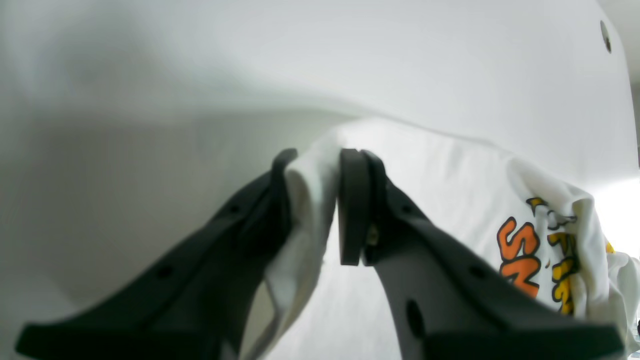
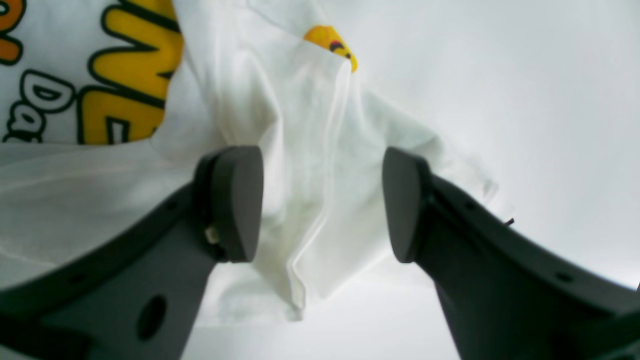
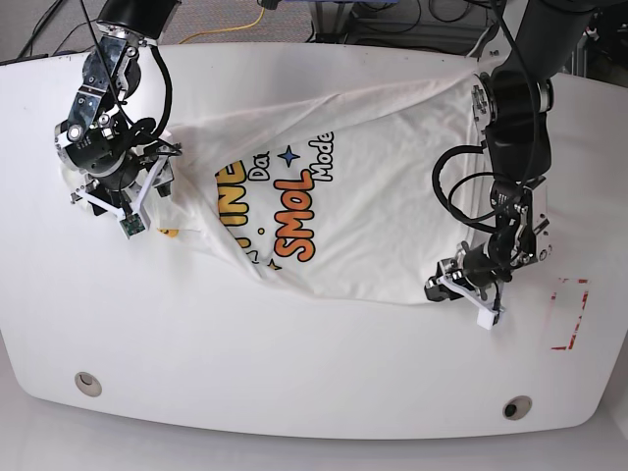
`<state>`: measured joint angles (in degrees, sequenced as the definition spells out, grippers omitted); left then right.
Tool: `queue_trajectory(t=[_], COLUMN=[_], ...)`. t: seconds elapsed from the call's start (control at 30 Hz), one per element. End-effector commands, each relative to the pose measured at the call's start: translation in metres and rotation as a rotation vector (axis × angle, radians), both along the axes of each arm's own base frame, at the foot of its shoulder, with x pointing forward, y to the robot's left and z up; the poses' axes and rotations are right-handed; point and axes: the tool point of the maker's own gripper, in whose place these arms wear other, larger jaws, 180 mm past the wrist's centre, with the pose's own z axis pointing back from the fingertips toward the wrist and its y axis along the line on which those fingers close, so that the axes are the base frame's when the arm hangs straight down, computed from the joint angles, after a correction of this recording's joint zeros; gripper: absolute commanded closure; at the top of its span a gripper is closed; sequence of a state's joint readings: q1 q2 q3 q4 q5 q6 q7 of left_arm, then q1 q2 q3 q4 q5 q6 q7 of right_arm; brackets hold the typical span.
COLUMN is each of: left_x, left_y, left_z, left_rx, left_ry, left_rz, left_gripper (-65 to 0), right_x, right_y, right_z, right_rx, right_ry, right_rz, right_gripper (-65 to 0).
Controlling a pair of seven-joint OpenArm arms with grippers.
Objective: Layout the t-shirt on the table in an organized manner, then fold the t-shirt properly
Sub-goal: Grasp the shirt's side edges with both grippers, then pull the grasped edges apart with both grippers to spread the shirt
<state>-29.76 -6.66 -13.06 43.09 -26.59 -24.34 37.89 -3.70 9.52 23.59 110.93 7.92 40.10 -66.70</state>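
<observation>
Two arms work over a white desk point(image 3: 294, 363), and the shirt point(image 3: 383, 206) lies spread across the middle of it, print side up, with blue, yellow and orange lettering showing. The cloth is rumpled rather than flat: folds bunch along the shirt's lettered side, and its lower edge runs in a slanted line.

At the shirt's lower corner nearest the red tape rectangle point(image 3: 569, 314), the left gripper point(image 1: 315, 200) is narrowed onto a fold of white fabric. In the left wrist view a ridge of cloth stands pinched between the two dark pads, filling the slim gap, so this gripper has hold of the shirt's edge.

At the opposite end of the shirt, beside the yellow letters, the right gripper point(image 2: 322, 205) stands about half open. In the right wrist view the shirt lies on the desk well below its pads, and neither pad presses on it, so nothing is gripped there.

Two round grommet holes point(image 3: 88, 383) sit in the desk along the edge farthest from the arms' bases, well apart from the shirt.
</observation>
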Motion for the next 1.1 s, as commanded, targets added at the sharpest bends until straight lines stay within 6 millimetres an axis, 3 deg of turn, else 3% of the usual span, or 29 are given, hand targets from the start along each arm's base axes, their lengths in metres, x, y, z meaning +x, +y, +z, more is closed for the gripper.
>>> queue_trajectory(t=[0.0,0.13,0.23,0.47,0.73,1.07], left_x=[0.017,0.025,0.021,0.021,0.022,0.021], left_y=[0.003,0.006,0.007,-0.004,-0.005,-0.008], left_z=[0.026,0.046,0.048,0.06,0.062,0.061], left_rx=[-0.006,0.012,0.026,0.07,0.077,0.082], left_ry=[-0.074,-0.133,-0.148,-0.17,-0.177,-0.176], left_rz=[0.009,0.008,0.003,-0.056,-0.062,-0.074], left_gripper=[-11.7,-11.9,-12.1,-22.5,-13.6,-11.9], right_x=[0.009,0.012,0.012,0.011,0.003,-0.006], right_y=[-0.001,0.0,0.001,0.002,0.016,0.024], right_z=[0.013,0.016,0.016,0.015,0.003,-0.028], right_rx=[-0.005,0.0,0.003,0.004,0.028,0.082], right_ry=[-0.053,-0.078,-0.082,-0.075,-0.045,0.032], right_rz=[0.008,0.014,0.016,0.019,0.041,0.044], right_gripper=[-35.7,-35.8,-36.1,-36.3,-36.3,-35.8])
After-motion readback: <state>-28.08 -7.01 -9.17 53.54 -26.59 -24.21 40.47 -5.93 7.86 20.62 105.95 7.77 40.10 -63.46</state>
